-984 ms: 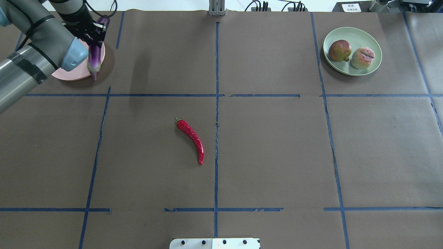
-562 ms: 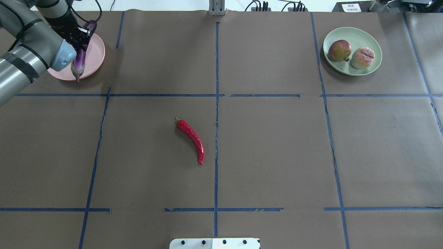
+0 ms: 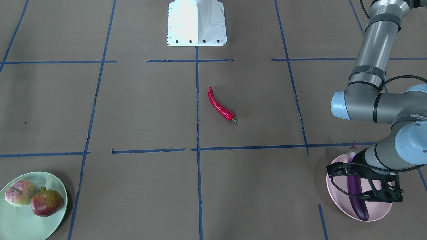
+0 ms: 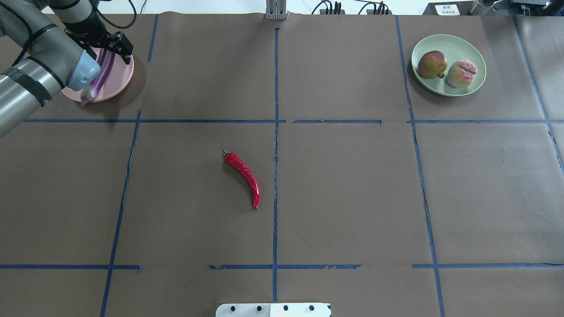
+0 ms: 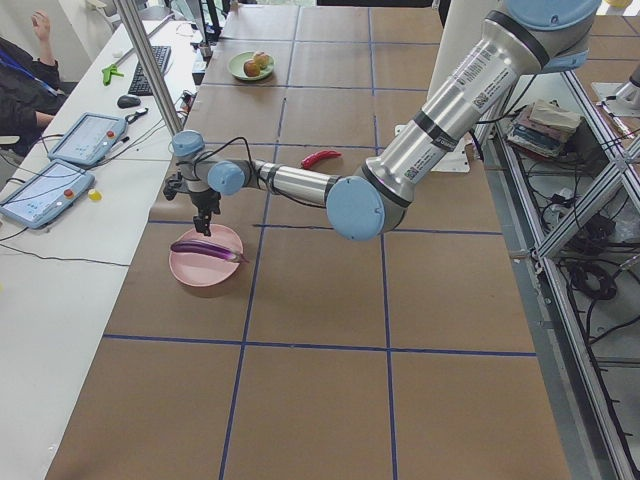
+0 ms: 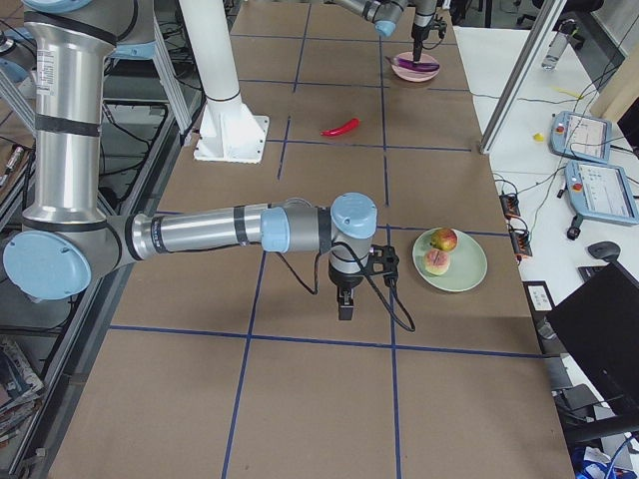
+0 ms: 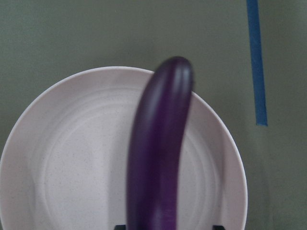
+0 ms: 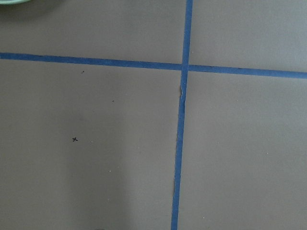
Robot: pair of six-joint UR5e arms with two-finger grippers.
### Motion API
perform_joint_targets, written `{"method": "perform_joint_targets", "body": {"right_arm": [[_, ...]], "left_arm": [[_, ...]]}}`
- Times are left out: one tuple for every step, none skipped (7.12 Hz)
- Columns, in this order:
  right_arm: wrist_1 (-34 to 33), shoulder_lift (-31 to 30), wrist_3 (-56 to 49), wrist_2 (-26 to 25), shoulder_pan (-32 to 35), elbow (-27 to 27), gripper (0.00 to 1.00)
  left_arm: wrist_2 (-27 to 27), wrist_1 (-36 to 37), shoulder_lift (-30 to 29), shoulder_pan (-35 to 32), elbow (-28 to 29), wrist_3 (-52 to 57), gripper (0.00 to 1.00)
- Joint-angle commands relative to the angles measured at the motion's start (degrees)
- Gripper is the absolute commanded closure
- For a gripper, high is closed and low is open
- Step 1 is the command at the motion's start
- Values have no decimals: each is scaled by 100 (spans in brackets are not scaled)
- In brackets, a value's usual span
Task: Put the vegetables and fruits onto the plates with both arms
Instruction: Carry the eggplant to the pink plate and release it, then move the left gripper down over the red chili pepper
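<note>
Overhead exterior shows the eggplant (image 4: 99,75) as a long, slender, glossy purple streak, blurred, lying slantwise over the pale pink plate (image 4: 119,77) at the bench's (image 4: 352,198) far left corner. Its pale stem end pokes past the plate's rim on the robot's side. In the front-facing view it is sharp: deep purple with a bright highlight along its length and a rounded tip just inside the rim.

The left tool (image 4: 108,47) hangs directly above it with its fingers spread wide apart, and the left-side view shows a gap between tool and eggplant. The right tool (image 6: 345,304) shows only in the right-side view, near the mint green plate (image 4: 449,42), and I cannot tell whether it is apart or together.

The red chili pepper (image 4: 244,176), curved and glossy with a green stem, lies alone near the bench's middle. The dark red pomegranate (image 4: 432,64) and the pink-green peach (image 4: 461,74) sit touching on the green plate.

Pale lettering on the left arm's wrist is cut off by the frame edge. A coded label on its upper arm and a white sign behind the bench are too small to read.
</note>
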Motion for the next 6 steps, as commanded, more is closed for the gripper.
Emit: {"method": "perform_joint_targets", "body": {"right_arm": [[0,0,0,3,1,0,0],[0,0,0,3,1,0,0],[0,0,0,3,1,0,0],[0,0,-9,3,1,-9,0],[0,0,-9,-5,1,-9,0],[0,0,-9,-5,1,-9,0]], "left_arm": [[-103,1065,138,236,-1625,-1062,0],[-68,1400,436,856,-2513,-1719,0],[359,1421,508,1550,-3070,-2901,0],[1120,1430,500,2366,-3293,-3974,0],[1641,1421,474,2896,-3313,-4907,0],[1942,1387,456,3284,-3304,-5682,0]]}}
